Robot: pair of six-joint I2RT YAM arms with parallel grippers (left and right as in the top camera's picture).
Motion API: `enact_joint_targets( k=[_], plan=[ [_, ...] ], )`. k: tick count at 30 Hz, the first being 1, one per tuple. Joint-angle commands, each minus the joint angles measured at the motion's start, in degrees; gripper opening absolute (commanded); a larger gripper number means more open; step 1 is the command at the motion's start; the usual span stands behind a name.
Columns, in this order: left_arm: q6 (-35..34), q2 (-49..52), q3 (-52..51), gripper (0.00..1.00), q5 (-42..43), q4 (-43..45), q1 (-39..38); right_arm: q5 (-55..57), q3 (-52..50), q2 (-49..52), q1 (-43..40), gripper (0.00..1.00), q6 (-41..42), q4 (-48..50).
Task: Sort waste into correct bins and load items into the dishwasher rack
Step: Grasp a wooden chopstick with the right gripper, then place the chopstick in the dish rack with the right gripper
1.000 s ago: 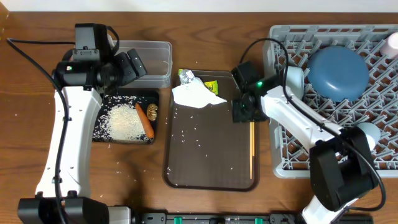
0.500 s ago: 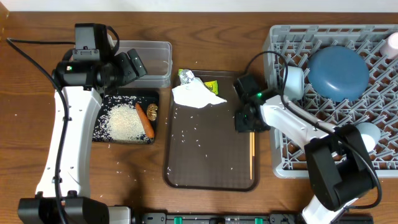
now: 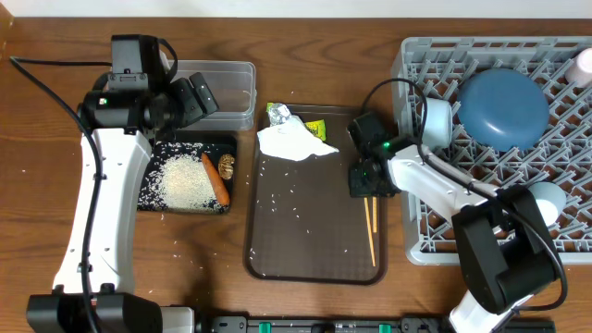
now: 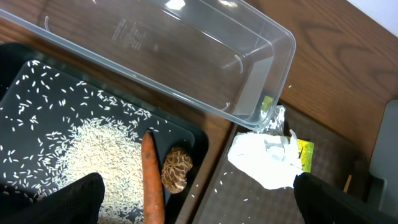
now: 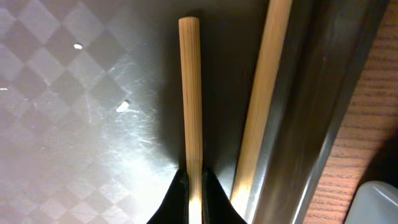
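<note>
The chopsticks (image 3: 371, 227) lie along the right side of the brown serving tray (image 3: 277, 250), just beside the dishwasher rack (image 3: 425, 231). Your right gripper (image 3: 363, 181) is clenched on the inner chopstick (image 5: 190, 93), pinching its far end between the fingertips. The outer chopstick (image 5: 264, 93) lies free, close against the tray's raised rim. You cannot tell from either view whether the pinched stick is lifted off the tray floor or resting on it. A few stray grains of rice dot the tray around it.

At the far end of the same tray you have the crumpled white napkin (image 3: 291, 141), with the silver foil ball (image 3: 277, 114) and the yellow-green wrapper (image 3: 316, 128) just behind it.

In the rack, the dark blue dish (image 3: 504, 109) sits among the pegs, with the white bowl (image 3: 437, 118) just beside it on its left.

Across the table, the black tray (image 3: 190, 146) holds the white rice (image 3: 180, 180), the carrot (image 3: 215, 178) and the brown food lump (image 3: 228, 165), the lump touching the carrot. The clear tub (image 3: 231, 92) stands directly behind it. Your left gripper (image 3: 194, 97) hangs over these two bins with its fingers spread wide, grasping nothing.
</note>
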Motion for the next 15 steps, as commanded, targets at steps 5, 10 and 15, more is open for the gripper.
enact_joint_targets(
  k=[5,10,15],
  plan=[
    [0.8,-0.3,0.0,0.98,-0.5,0.0,0.2,-1.3,12.3,-7.3,-1.4,0.01,-5.7,-6.8],
    [0.8,-0.3,0.0,0.98,-0.5,0.0,0.2,-0.5,17.9,-12.2,-7.8,0.01,-9.2,-11.3],
    [0.8,-0.3,0.0,0.98,-0.5,0.0,0.2,2.2,19.2,-14.4,-18.9,0.01,-14.3,-12.5]
  ],
)
